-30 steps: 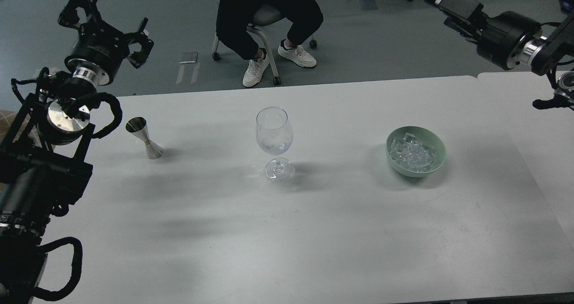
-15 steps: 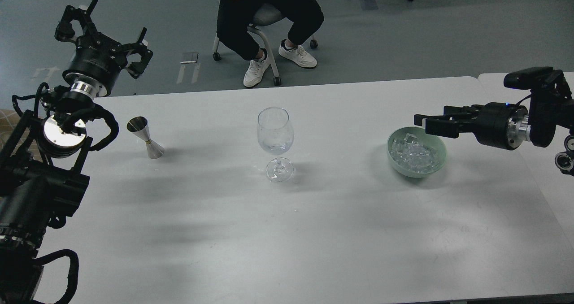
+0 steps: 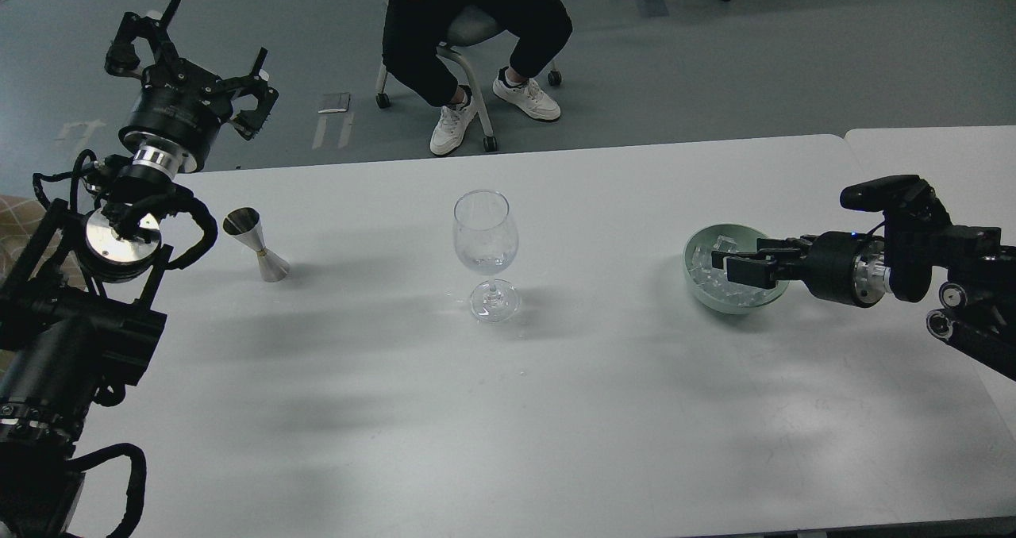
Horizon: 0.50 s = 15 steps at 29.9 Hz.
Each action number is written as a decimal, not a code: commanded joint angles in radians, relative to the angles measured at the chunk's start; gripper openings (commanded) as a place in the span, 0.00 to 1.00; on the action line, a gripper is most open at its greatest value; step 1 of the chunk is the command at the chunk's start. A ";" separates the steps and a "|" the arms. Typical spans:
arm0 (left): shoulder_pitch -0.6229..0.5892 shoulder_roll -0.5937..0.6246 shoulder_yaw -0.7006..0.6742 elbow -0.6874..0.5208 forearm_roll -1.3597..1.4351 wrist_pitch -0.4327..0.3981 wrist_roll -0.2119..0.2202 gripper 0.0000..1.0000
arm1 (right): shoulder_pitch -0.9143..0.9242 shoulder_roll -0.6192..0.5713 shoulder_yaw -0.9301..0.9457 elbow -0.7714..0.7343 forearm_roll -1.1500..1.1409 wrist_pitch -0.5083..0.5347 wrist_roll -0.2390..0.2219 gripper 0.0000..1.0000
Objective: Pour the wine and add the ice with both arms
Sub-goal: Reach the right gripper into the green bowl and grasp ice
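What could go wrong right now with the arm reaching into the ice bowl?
1. The right gripper reaches in low and sideways over the green bowl, so a push might slide or tip it.
2. The ice cubes are small and glassy; one may slip out and skid across the table.
3. The wine glass stands tall on a thin stem; a dropped cube or a passing arm might topple it.

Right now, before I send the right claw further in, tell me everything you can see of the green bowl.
The green bowl is a round, pale green, matte dish that looks ceramic or plastic. It sits upright on the white table, right of the wine glass. It holds a heap of ice, small clear cubes. The right claw reaches in over its right rim and covers part of the ice; whether it touches the rim or the cubes cannot be told.
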 commanded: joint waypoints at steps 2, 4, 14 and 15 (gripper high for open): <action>0.005 0.004 0.000 0.002 -0.004 0.001 -0.001 0.98 | 0.003 0.033 0.001 -0.028 0.000 0.000 -0.003 0.76; 0.005 0.004 0.000 0.005 -0.005 0.000 -0.003 0.98 | 0.003 0.041 0.001 -0.039 0.000 0.000 -0.007 0.76; 0.005 0.001 0.000 0.014 -0.012 0.000 -0.004 0.98 | 0.000 0.052 -0.001 -0.059 0.001 0.000 -0.007 0.68; 0.005 0.001 0.000 0.014 -0.012 0.000 -0.004 0.98 | 0.000 0.052 -0.001 -0.061 0.001 0.000 -0.007 0.66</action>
